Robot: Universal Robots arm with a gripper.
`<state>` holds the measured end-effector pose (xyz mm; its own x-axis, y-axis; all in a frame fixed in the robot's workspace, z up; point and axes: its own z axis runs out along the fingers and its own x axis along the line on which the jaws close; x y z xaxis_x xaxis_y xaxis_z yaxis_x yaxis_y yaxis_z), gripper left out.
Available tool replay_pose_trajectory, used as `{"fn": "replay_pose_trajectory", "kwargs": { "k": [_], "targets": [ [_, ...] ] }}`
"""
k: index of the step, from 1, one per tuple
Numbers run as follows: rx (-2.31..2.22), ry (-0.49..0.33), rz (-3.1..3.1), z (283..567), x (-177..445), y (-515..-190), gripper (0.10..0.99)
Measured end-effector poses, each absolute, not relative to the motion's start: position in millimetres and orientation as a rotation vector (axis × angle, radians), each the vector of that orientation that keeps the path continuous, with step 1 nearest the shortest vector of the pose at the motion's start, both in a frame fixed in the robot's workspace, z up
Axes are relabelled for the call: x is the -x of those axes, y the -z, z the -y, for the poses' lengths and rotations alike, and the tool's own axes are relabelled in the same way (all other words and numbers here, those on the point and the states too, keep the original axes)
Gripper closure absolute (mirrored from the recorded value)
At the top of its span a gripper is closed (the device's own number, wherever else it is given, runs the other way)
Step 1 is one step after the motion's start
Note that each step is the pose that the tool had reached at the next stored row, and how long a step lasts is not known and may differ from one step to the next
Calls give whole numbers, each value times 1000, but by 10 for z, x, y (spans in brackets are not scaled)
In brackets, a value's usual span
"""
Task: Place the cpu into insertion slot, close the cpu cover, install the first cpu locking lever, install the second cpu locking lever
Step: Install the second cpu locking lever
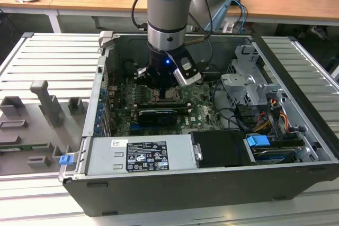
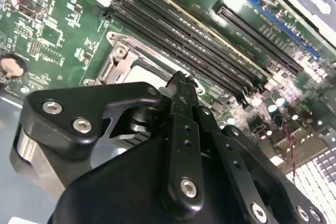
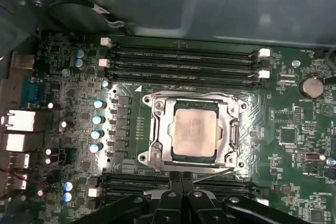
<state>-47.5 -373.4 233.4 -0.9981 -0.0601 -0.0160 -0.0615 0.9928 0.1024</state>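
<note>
The cpu (image 3: 195,135), a dull silver square, lies in the insertion slot (image 3: 157,157) on the green board. The cpu cover (image 3: 159,129), a silver frame, lies flat over it with the chip showing through its window. My gripper (image 3: 181,178) is shut, its black fingertips (image 3: 174,182) together at the socket's edge by a thin metal lever (image 3: 216,173). In the second wrist view my gripper (image 2: 181,80) points down at the rim of the cpu cover (image 2: 118,61), with a patch of the cpu (image 2: 143,74) beside it. In the exterior view my gripper (image 1: 161,89) hangs low over the insertion slot (image 1: 169,96).
Long black memory slots (image 3: 184,61) run on both sides of the socket. A black card (image 1: 156,116) lies close by, then the power supply (image 1: 137,154). A drive cage (image 1: 249,86) and cables (image 1: 265,123) fill the exterior view's right. The case walls (image 1: 100,99) enclose everything.
</note>
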Motion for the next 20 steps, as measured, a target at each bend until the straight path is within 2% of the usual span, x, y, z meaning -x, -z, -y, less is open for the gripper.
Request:
{"fn": "replay_pose_trajectory", "kwargs": {
  "k": [20],
  "targets": [
    [94, -250, -3115, 3834, 729, -2173, 980]
  ]
}}
